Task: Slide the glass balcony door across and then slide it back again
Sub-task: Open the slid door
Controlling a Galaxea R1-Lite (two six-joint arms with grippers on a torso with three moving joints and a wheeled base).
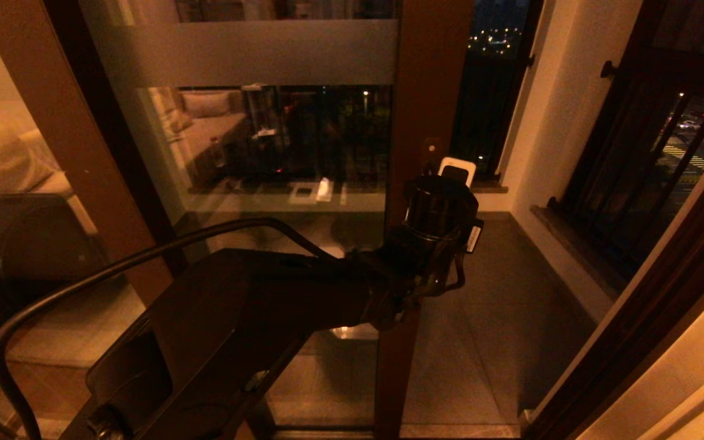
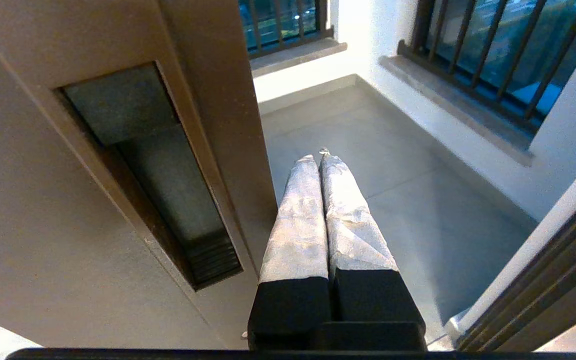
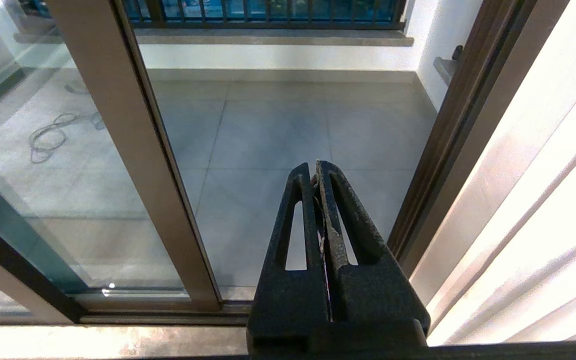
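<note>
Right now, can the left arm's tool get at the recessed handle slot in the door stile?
Probably yes. The left tool, fingers shut, sits just past the free edge of the glass balcony door, right beside the handle slot. Nothing lies between them, though it would have to turn in toward the stile face.

dim amber head view, night outside with distant city lights, reflections on glass, wrist views brighter, cooler

Home, apartment balcony threshold at night. Sliding glass balcony door (image 1: 266,122) in brown frame, frosted band across glass. Tiled balcony floor (image 1: 498,318) beyond, white walls, black-barred railing windows (image 1: 645,159). City lights outside. Sofa with cushions (image 1: 205,122) reflected in glass.
</note>
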